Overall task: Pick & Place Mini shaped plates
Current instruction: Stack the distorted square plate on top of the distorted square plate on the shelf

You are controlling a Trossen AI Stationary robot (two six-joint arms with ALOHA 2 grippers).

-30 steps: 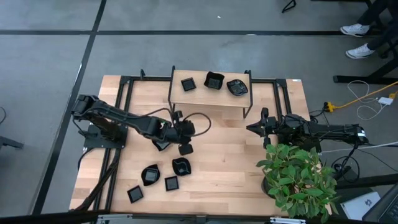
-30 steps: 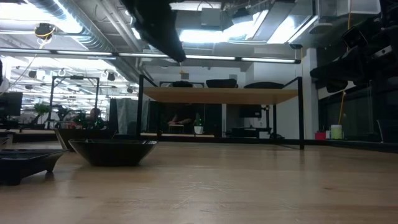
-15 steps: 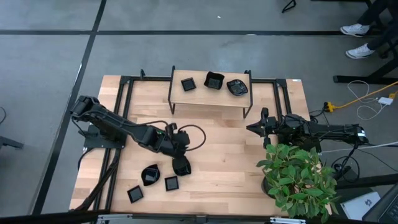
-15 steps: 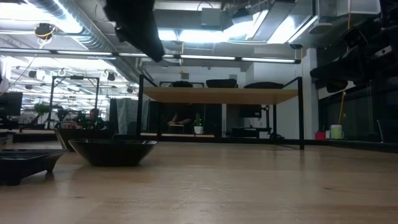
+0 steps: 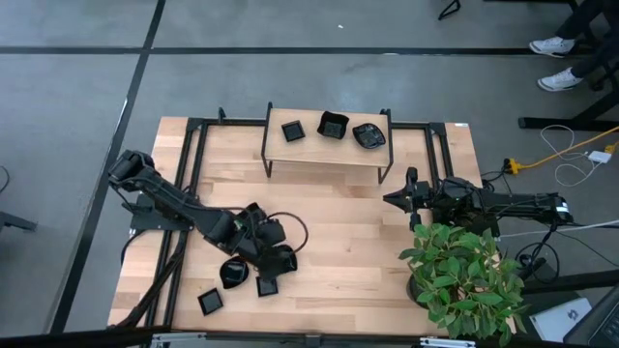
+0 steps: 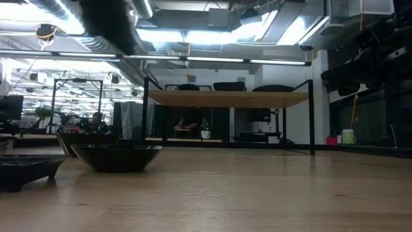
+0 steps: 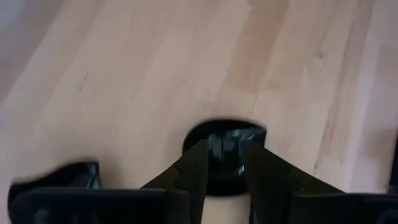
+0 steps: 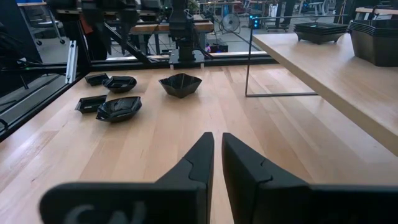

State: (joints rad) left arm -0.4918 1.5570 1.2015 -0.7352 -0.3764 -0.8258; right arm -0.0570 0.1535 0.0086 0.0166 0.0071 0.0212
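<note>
Hovering over the wooden counter [image 5: 338, 242], the left tool [image 7: 224, 163], fingers apart, straddled a glossy black wavy-edged mini plate [image 7: 225, 144] directly beneath; the right tool [image 8: 217, 155] sat closed, well apart.

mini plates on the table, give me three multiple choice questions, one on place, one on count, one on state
1. Where is the left hand?
A. over the raised shelf
B. above the plates near the table's front left
C. beside the plant

2. How many stacks of mini plates stand on the raised shelf?
A. one
B. three
C. six

3. How do the right hand's fingers stand?
A. nearly together, holding nothing
B. wide apart
C. clamped on a plate

Answers:
1 B, the high view shows the left arm reaching out over the group of plates on the table.
2 B, a square stack, a deeper one and a rounded one sit in a row there.
3 A, the right wrist view shows only a thin gap, with bare table beyond.
</note>
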